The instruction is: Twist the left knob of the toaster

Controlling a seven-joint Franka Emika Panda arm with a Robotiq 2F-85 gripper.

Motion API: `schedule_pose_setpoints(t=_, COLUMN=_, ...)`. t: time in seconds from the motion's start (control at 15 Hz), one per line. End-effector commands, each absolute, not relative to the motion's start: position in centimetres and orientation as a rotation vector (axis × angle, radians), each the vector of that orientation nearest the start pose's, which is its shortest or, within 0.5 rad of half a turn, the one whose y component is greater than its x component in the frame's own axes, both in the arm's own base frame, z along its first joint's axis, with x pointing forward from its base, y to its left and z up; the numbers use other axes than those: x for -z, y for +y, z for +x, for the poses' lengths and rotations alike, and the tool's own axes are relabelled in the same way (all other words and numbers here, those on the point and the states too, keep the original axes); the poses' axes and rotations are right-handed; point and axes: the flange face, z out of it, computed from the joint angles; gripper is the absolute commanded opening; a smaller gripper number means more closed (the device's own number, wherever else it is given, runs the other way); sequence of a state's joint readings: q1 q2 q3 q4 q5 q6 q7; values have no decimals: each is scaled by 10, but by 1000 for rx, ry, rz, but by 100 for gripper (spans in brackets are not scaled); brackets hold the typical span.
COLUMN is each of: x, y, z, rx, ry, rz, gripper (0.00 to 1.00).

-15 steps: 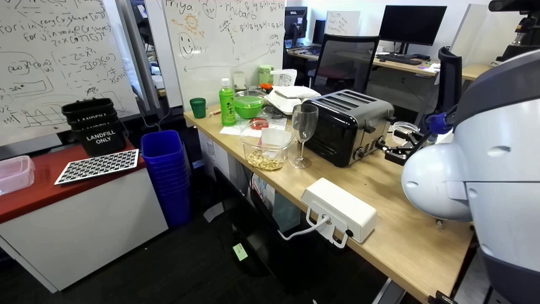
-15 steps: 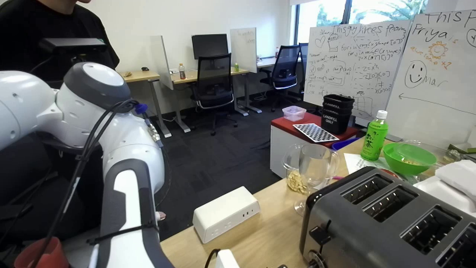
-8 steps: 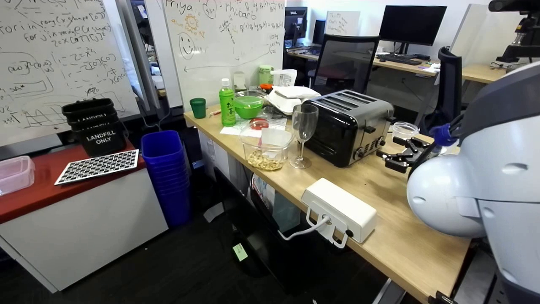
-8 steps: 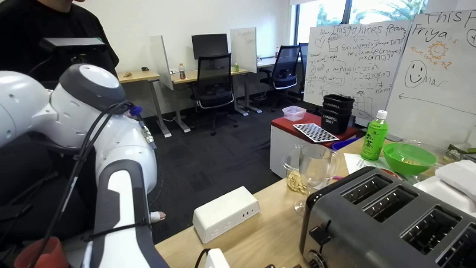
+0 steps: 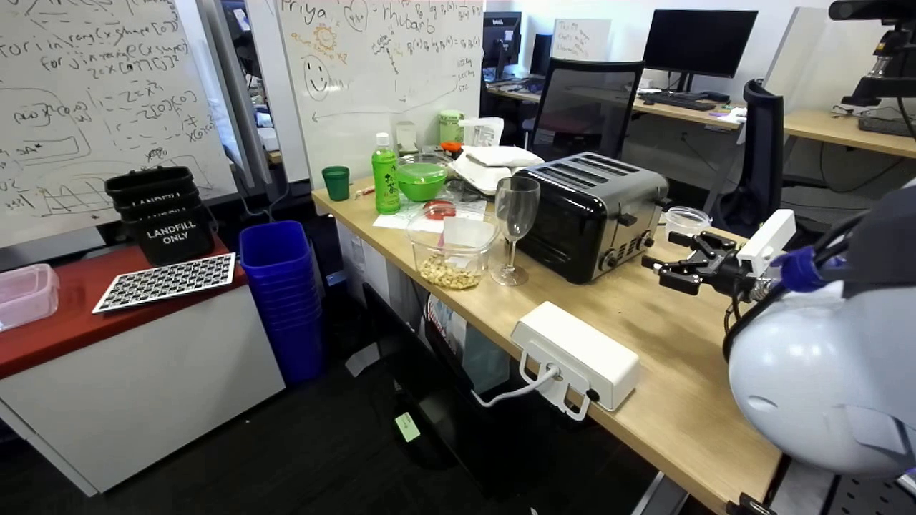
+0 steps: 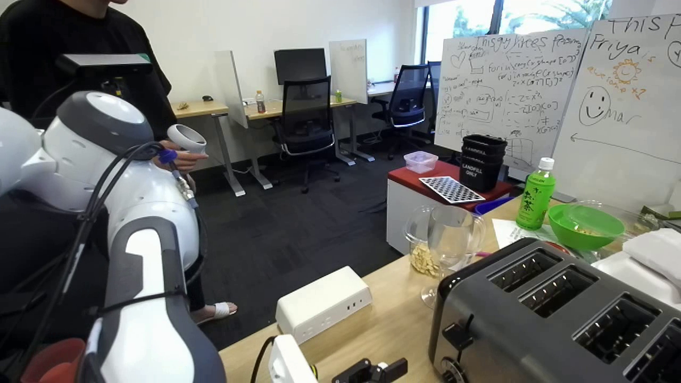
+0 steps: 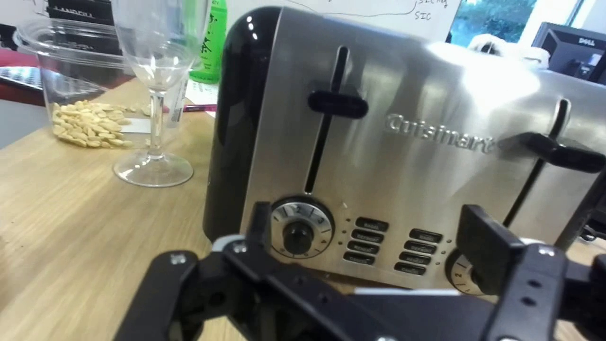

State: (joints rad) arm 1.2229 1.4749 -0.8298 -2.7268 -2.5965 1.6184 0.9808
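The toaster (image 7: 416, 166) stands on the wooden table (image 5: 680, 343), its steel front carrying the left knob (image 7: 298, 237) low down, beneath a black lever (image 7: 337, 105). The gripper (image 7: 374, 234) faces this front with its fingers spread wide — in the wrist view one finger overlaps the left rim of that knob's dial, while the other partly hides the right dial (image 7: 460, 273). In an exterior view the gripper is apart from the toaster, over the table. Just beside the toaster's black end stands an upright wine glass (image 5: 513, 230) — near it, a clear plastic container (image 5: 422, 244) of pale pieces (image 5: 447, 272); a white socket box (image 5: 572, 350) sits at the edge of the table
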Motion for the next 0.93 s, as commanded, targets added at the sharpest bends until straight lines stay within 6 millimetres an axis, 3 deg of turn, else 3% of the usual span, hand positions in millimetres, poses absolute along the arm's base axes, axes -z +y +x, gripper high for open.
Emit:
schedule_pose_setpoints(t=0.0, x=-87, y=-132, z=331, rx=113, ry=1696, rz=-144, gripper=100)
schedule_pose_setpoints(t=0.33, x=-89, y=-114, z=345, rx=9, ry=1682, rz=-108, gripper=100)
schedule_pose_setpoints(t=0.87, x=-69, y=-98, z=368, rx=69, ry=1733, rz=40, gripper=100)
